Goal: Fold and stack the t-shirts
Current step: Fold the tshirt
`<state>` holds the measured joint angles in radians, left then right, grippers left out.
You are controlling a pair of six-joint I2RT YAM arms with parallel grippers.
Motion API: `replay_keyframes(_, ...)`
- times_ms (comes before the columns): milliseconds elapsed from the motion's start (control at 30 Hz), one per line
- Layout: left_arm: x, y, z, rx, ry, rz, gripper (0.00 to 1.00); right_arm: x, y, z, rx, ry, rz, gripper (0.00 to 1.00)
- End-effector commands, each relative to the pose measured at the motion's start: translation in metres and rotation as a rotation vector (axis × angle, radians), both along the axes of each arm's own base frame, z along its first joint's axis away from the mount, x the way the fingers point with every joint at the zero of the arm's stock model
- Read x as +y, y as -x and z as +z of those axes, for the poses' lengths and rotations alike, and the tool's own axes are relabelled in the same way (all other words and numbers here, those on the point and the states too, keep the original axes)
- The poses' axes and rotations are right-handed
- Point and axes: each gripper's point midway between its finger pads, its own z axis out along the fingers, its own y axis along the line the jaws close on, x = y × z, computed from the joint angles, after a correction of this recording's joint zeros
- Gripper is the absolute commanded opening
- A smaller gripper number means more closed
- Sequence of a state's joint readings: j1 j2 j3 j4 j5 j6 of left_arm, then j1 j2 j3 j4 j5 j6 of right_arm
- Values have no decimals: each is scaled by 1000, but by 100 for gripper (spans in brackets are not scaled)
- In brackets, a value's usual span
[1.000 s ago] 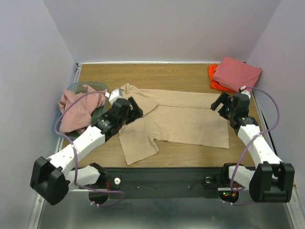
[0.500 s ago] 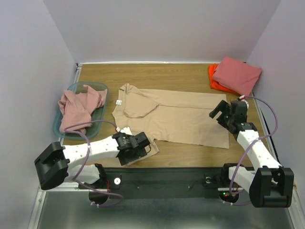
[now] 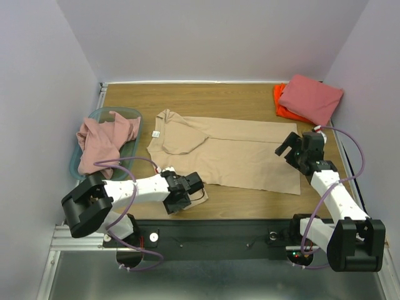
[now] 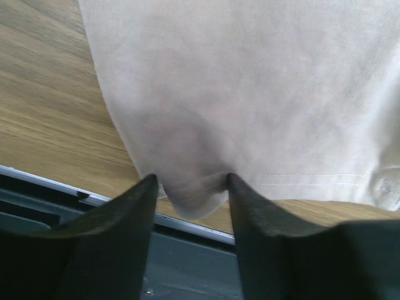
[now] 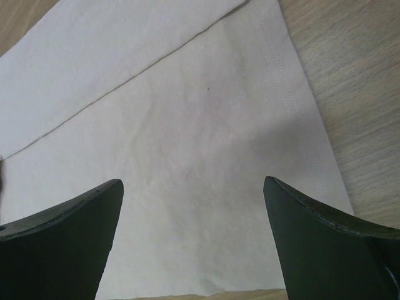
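Although four t-shirts are in view, only the tan t-shirt [image 3: 237, 156] lies spread flat on the wooden table [image 3: 237, 100]. To its far right, one salmon-red t-shirt [image 3: 310, 97] lies folded on one bright orange t-shirt [image 3: 280, 107]. On its left, the one teal bin [image 3: 119, 112] holds one crumpled dusty pink t-shirt [image 3: 103, 144]. At its near-left sleeve [image 4: 250, 94] the left gripper [image 4: 191, 178] has its jaws partly apart around the hem; whether they pinch it I cannot tell. Over its right hem the right gripper [image 5: 192, 181] is wide open and holds nothing.
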<state>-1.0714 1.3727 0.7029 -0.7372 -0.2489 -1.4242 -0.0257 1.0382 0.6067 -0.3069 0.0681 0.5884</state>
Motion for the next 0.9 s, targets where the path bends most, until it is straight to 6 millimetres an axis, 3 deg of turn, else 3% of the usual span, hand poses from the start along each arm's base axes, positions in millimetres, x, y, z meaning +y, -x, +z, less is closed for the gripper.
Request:
replay_keyframes(0,12,8,-17,32,-35,13,51,-7,-3,8,-25,29,-14,100)
replay_keyframes(67,16,10,-15,22,-21,40,37,-7,-2,11,-33,25,-20,100)
replay_keyframes(300,15,5,-4,-32,46,59,25,-8,17,5,8,-37,-118,100)
replay_keyframes(433,10,-2,2,-67,58,34,4,-1,39,-14,96,-95,-148,100)
replay_keyframes(533,2,-10,8,-98,78,7,0,-7,56,-26,153,-100,-230,100)
replay_keyframes(633,-3,-14,14,-119,101,-26,0,-29,76,-27,172,-56,-396,100)
replay_keyframes(867,-1,-17,24,-176,165,-18,0,-23,93,-32,196,-128,-463,99)
